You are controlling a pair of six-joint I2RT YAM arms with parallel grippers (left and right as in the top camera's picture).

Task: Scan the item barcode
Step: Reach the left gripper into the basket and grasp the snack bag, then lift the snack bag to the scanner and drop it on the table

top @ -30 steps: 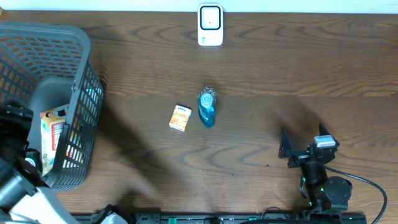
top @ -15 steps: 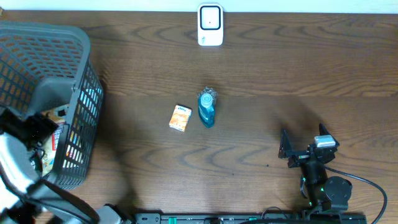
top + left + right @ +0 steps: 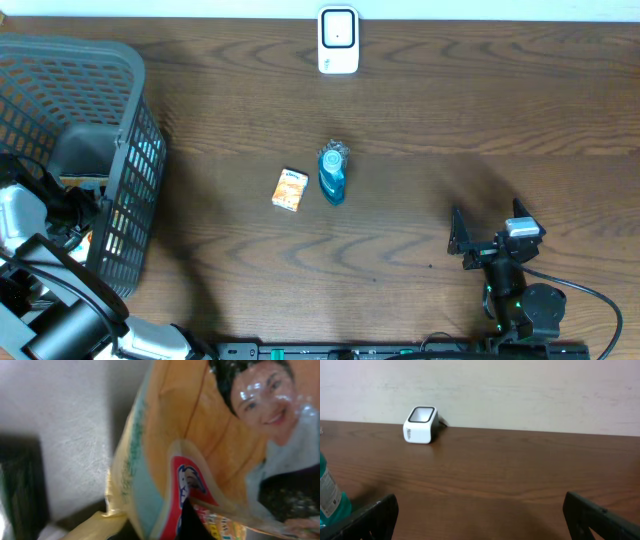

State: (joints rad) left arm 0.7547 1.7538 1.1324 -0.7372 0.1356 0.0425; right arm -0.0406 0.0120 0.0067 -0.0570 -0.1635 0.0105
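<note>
A dark wood-grained table (image 3: 420, 120) is backed by a pale wall (image 3: 520, 390). In the grey lattice basket (image 3: 130, 160), a glossy, crinkled orange packet (image 3: 200, 435) is pinched by the left tool (image 3: 75, 215). The right tool (image 3: 488, 228) is spread wide. A white rounded scanner (image 3: 338, 40) is set at the far edge.

Overhead, the left arm (image 3: 35, 230) sits over the basket (image 3: 135, 140) and the left fingers are out of sight beneath it. The basket itself runs off the left edge. On the left wrist view, the package (image 3: 200, 435) fills the shot, smeared, cut at the top, right and bottom, lettering unreadable. There's a dark wedge (image 3: 192, 522) at the bottom edge that I can't name. On the right wrist view, the bottle (image 3: 329, 495) is clipped at the left and the right fingers (image 3: 377, 515) are chopped by the bottom edge. The print on the small box (image 3: 290, 189) is too tiny to read.
</note>
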